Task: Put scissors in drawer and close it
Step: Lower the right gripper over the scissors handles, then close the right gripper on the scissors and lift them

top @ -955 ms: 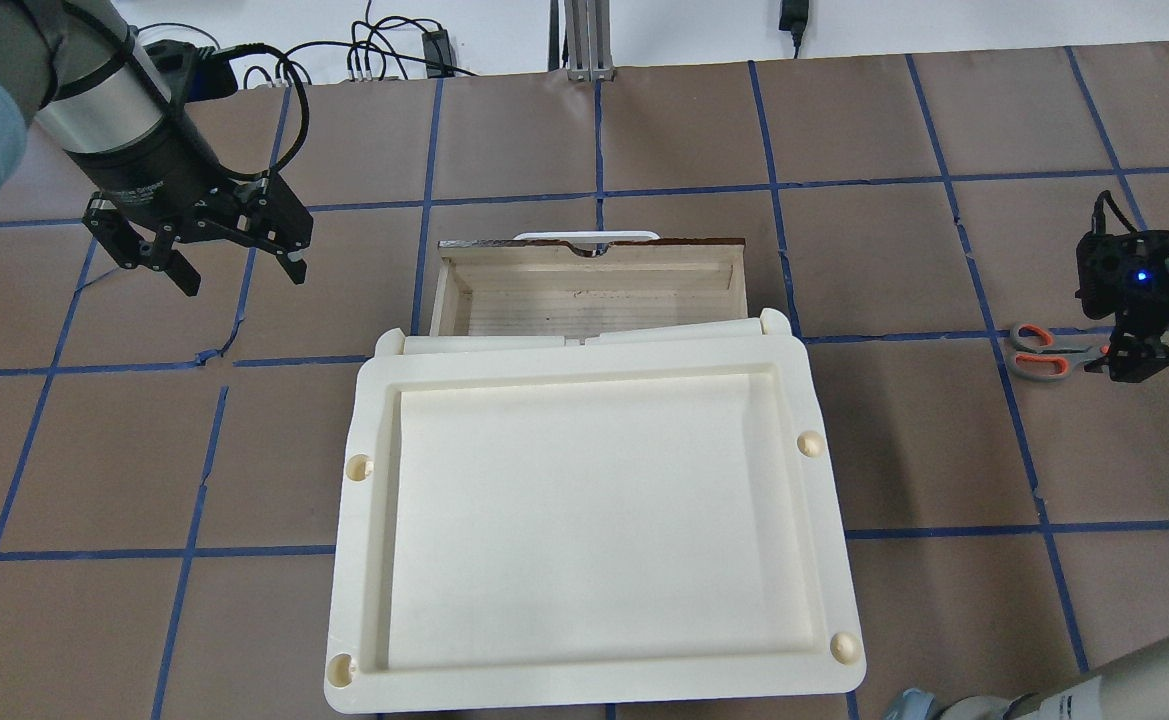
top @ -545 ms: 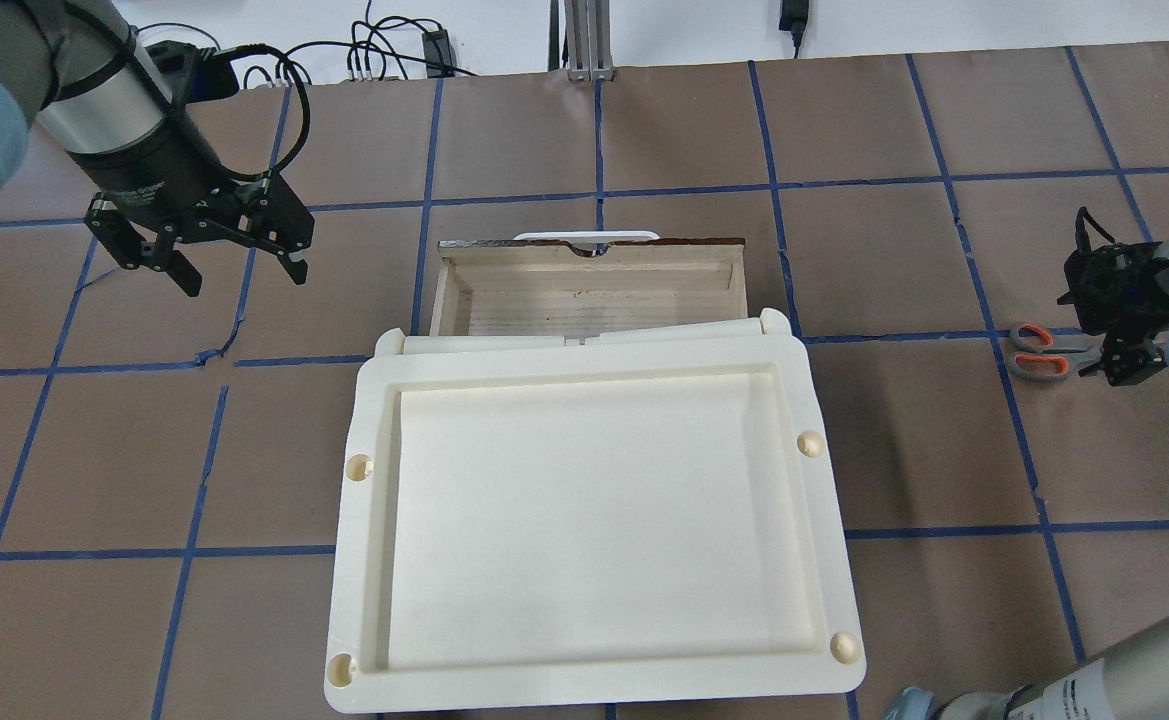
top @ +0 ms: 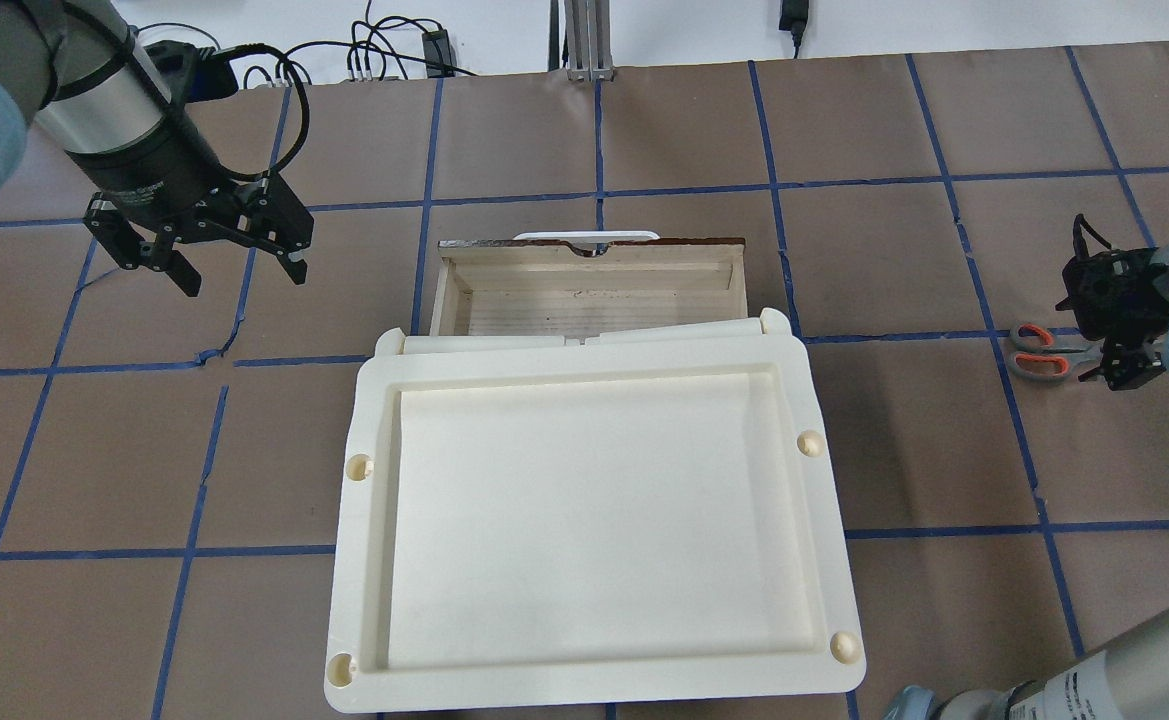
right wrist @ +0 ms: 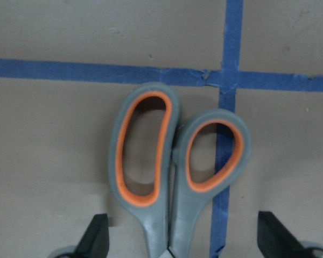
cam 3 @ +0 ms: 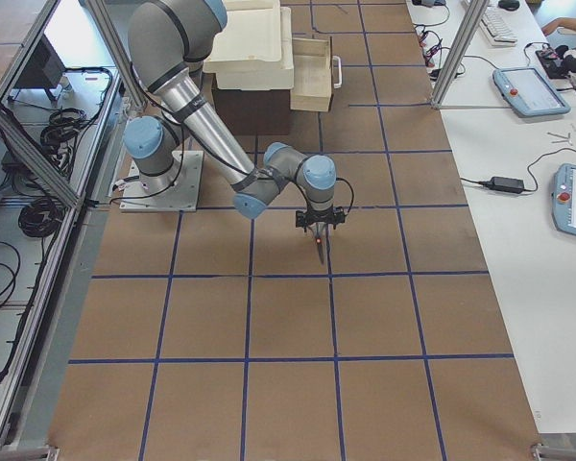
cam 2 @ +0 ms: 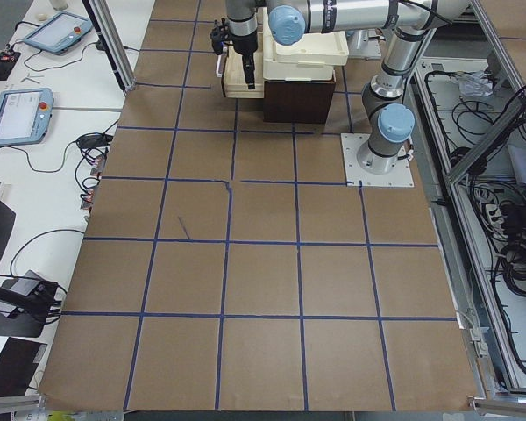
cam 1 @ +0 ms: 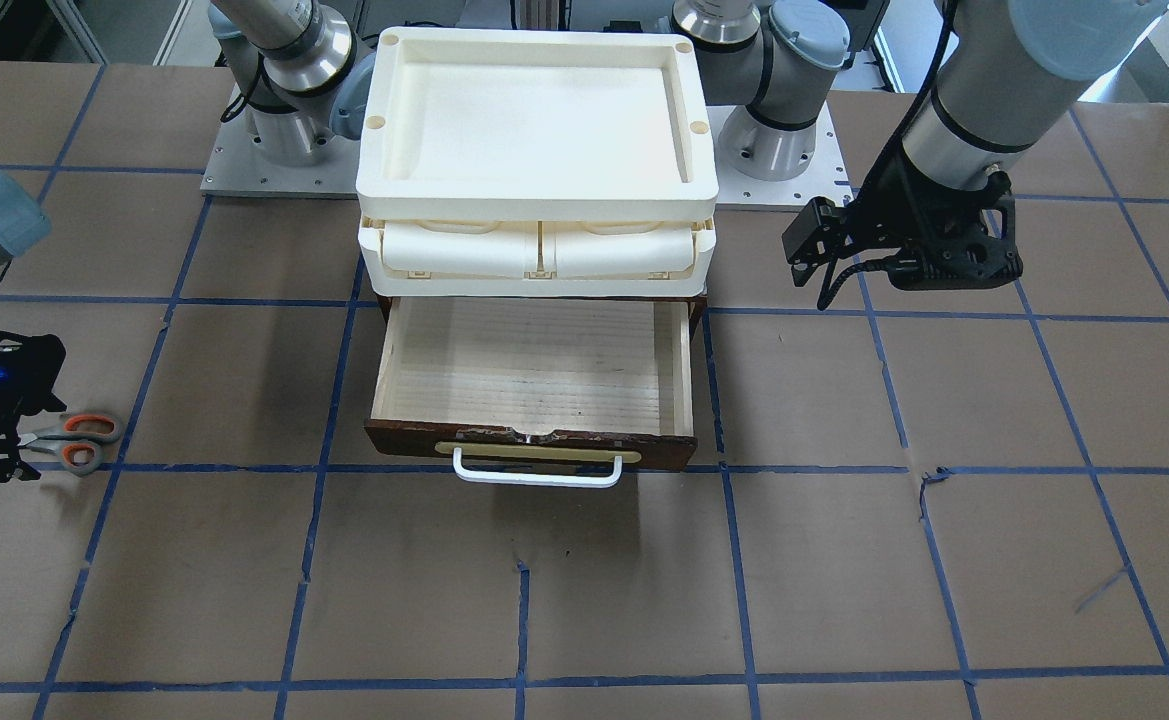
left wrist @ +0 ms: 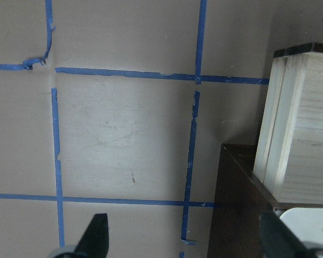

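Observation:
The scissors (top: 1042, 352), grey-and-orange handles, lie flat on the table at the far right; they also show in the front view (cam 1: 79, 440) and fill the right wrist view (right wrist: 172, 166). My right gripper (top: 1116, 352) is open and low over the blade end, one fingertip (right wrist: 97, 236) on each side of the shank, handles pointing away from it. The drawer (top: 594, 312) is pulled open and empty, with a white bar handle (cam 1: 537, 477). My left gripper (top: 241, 268) is open and empty, hovering left of the drawer.
A cream plastic tray (top: 584, 358) sits on top of the cabinet above the drawer, with cream flap compartments (cam 1: 539, 250) under it. Blue tape lines grid the brown table. Cables lie along the far edge (top: 374, 55).
My right gripper has shifted slightly left, toward the scissors' handles, and turned a little over them. The scissors, the drawer and my left arm have not moved.

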Controlling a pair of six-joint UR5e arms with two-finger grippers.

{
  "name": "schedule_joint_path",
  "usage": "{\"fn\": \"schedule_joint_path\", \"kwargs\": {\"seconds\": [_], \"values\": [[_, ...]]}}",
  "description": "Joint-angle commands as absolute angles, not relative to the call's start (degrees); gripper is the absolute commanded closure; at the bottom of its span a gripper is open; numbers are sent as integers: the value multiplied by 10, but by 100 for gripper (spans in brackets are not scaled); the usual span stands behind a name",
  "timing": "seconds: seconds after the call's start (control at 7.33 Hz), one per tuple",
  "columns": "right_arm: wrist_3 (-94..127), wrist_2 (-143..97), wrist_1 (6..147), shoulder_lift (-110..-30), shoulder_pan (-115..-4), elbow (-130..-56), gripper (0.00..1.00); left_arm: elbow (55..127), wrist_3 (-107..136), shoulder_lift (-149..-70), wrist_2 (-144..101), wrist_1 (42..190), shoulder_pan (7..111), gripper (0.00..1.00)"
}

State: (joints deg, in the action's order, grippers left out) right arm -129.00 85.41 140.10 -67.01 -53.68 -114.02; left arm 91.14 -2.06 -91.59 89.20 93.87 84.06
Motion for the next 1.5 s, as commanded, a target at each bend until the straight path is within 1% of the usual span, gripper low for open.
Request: {"fn": "schedule_joint_path", "kwargs": {"seconds": [0.0, 0.14, 0.41, 0.55, 0.68, 0.82, 0.95, 1.09, 1.36], "values": [[-1303, 862, 1401, -669, -536, -1139, 17, 911, -19, -916, 892, 939, 841, 0], [-1306, 867, 1401, -668, -536, -1130, 23, 911, -24, -916, 891, 939, 840, 0], [-1307, 876, 1400, -660, -536, -1124, 45, 912, -21, -915, 895, 940, 840, 0], [-1306, 877, 1399, -660, -536, -1124, 52, 911, -29, -915, 894, 938, 840, 0], [-1306, 878, 1399, -660, -536, -1125, 55, 911, -19, -915, 890, 938, 841, 0], [-1306, 878, 1398, -660, -536, -1124, 66, 911, -24, -915, 891, 937, 841, 0], [-1305, 878, 1397, -661, -536, -1123, 82, 911, -24, -915, 891, 937, 840, 0], [-1300, 877, 1397, -665, -536, -1122, 91, 911, -22, -915, 891, 938, 840, 0], [-1269, 869, 1391, -681, -536, -1105, 94, 911, -22, -915, 891, 937, 840, 0]]}}
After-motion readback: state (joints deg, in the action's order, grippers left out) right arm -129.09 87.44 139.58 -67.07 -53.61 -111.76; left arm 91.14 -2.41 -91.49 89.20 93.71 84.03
